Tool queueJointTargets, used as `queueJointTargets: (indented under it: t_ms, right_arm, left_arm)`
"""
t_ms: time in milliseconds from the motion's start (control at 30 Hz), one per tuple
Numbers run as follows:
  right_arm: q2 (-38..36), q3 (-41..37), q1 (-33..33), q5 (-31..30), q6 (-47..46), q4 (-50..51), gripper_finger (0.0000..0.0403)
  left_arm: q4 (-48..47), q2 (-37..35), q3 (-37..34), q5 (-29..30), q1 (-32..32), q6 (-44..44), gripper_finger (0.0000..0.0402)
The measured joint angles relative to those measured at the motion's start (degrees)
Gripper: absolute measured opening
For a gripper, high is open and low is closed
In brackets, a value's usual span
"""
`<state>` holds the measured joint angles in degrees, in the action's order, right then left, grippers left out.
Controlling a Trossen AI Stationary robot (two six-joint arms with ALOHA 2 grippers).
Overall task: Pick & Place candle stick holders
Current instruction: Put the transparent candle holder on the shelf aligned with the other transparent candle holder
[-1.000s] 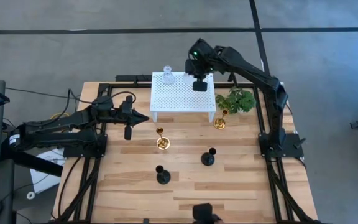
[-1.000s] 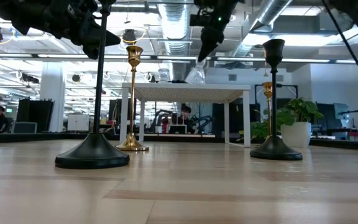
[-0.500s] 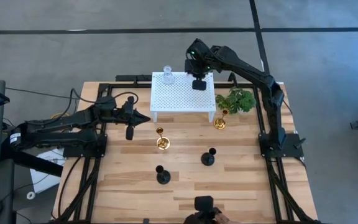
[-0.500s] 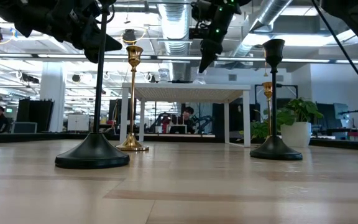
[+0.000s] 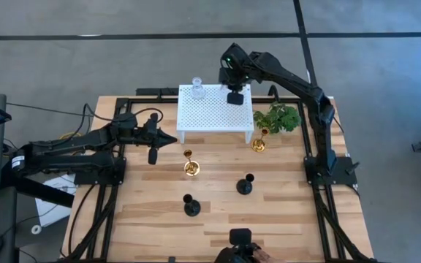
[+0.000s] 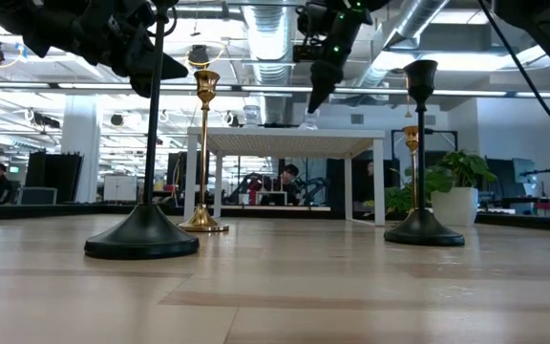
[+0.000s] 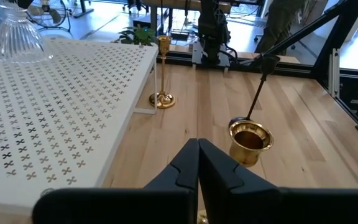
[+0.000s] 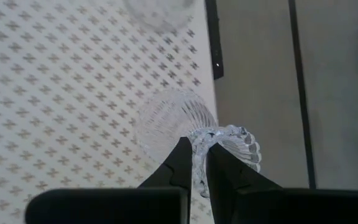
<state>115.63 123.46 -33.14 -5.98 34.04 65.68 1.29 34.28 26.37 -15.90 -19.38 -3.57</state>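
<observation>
While my left pincer (image 5: 168,138) waits closed beside the white perforated rack (image 5: 210,120), my right pincer (image 8: 196,163) grips a clear glass candle stick holder (image 8: 194,134) by its rim. It stands upright on the rack near the far edge, already set down.

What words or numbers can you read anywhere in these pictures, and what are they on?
None. No letters or numbers can be read on the white perforated rack, the gold candle stick holders, the black candle stick holders, the clear glass candle stick holder or either arm.
The screens in the room behind are too small to read.
</observation>
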Motion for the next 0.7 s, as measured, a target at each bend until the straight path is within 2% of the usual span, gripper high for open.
queueJointTargets:
  t_ms: [567,700]
  right_arm:
    - [-0.04,0.0,0.0,-0.02,-0.82,-0.03,0.0016]
    - [-0.04,0.0,-0.01,-0.02,-1.07,-0.14,0.0035]
  left_arm:
    - [-0.01,-0.02,0.0,0.0,0.0,0.0,0.0007]
    - [-0.01,-0.02,0.0,0.0,0.0,0.0,0.0005]
